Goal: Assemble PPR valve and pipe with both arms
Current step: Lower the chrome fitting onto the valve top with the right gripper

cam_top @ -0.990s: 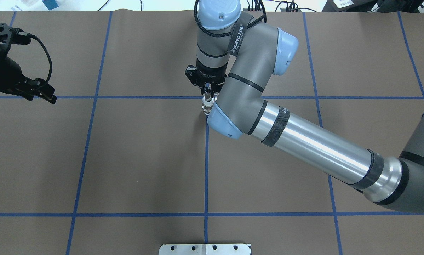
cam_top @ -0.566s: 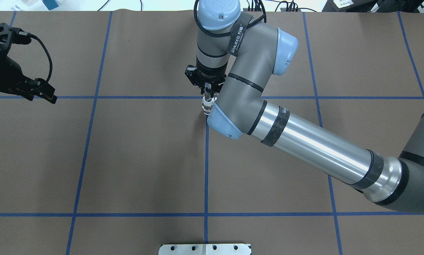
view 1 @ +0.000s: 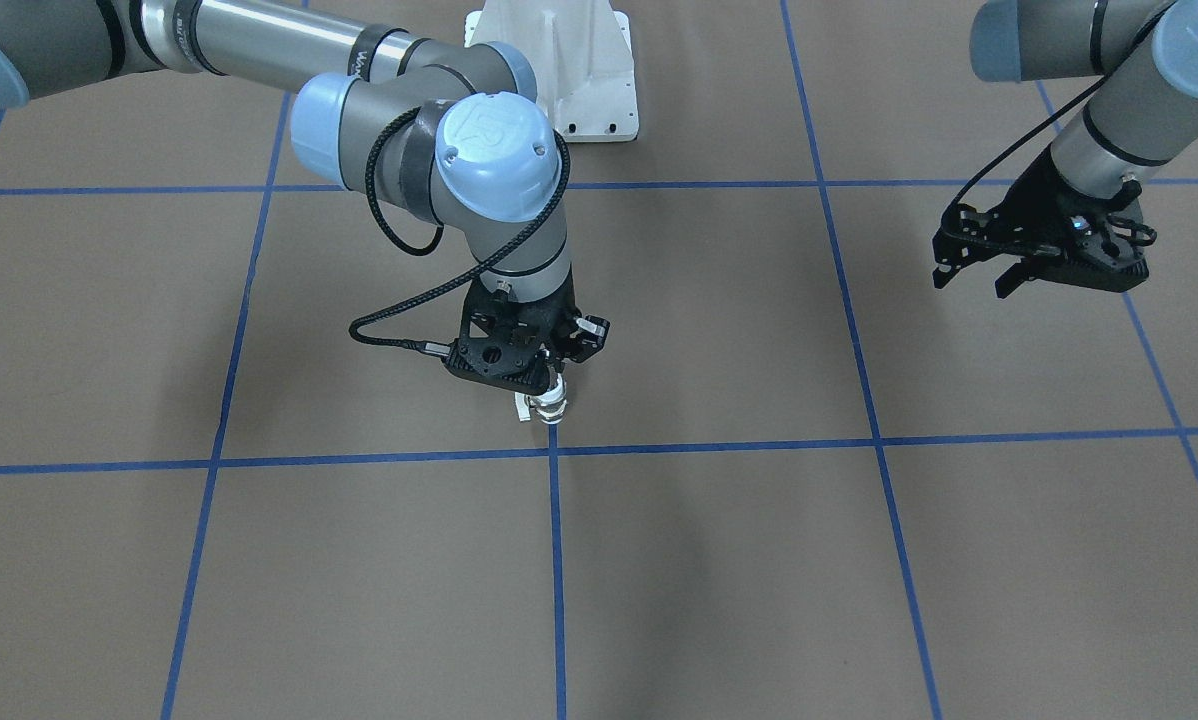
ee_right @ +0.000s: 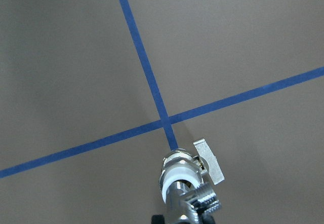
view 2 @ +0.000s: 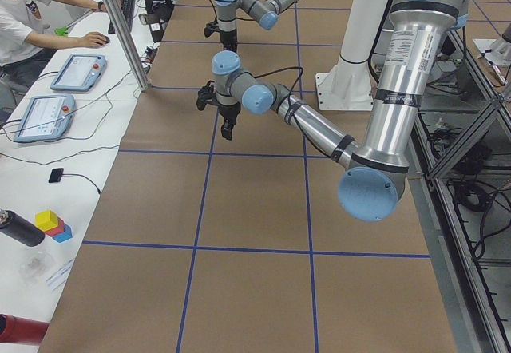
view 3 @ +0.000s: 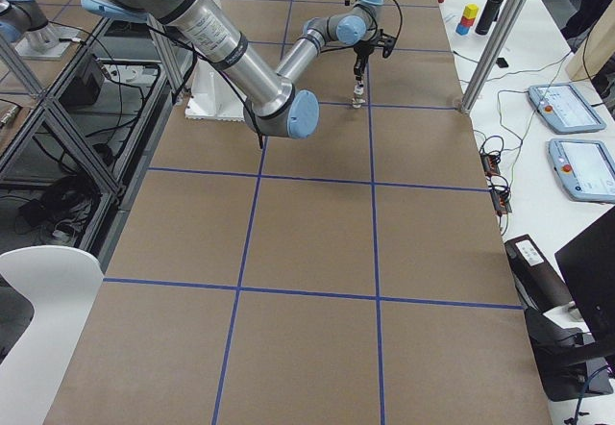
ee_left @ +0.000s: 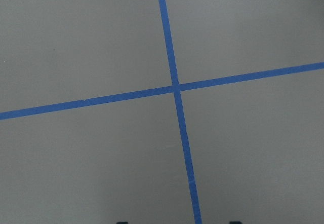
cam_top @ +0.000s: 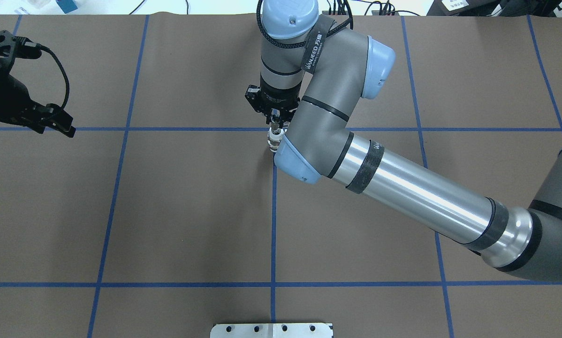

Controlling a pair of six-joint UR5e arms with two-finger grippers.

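Observation:
My right gripper [view 1: 551, 385] points straight down at the table's middle, shut on the pipe [ee_right: 200, 201], a chrome threaded fitting. The pipe sits joined on top of the PPR valve [ee_right: 178, 176], which has a white ring, a metal band and a side lever [ee_right: 209, 161]. The valve [view 1: 549, 407] hangs upright right by a blue tape crossing [ee_right: 164, 118]; I cannot tell whether it touches the table. It also shows in the overhead view [cam_top: 274, 141]. My left gripper [view 1: 973, 280] is open and empty, raised far off at my left side [cam_top: 61, 123].
The brown table cover [cam_top: 192, 211] carries a grid of blue tape lines [cam_top: 273, 225]. The white arm base [view 1: 569, 70] stands at my side of the table. My right forearm [cam_top: 403, 192] stretches across the right half. An operator [view 2: 32, 17] sits beyond the far edge with tablets.

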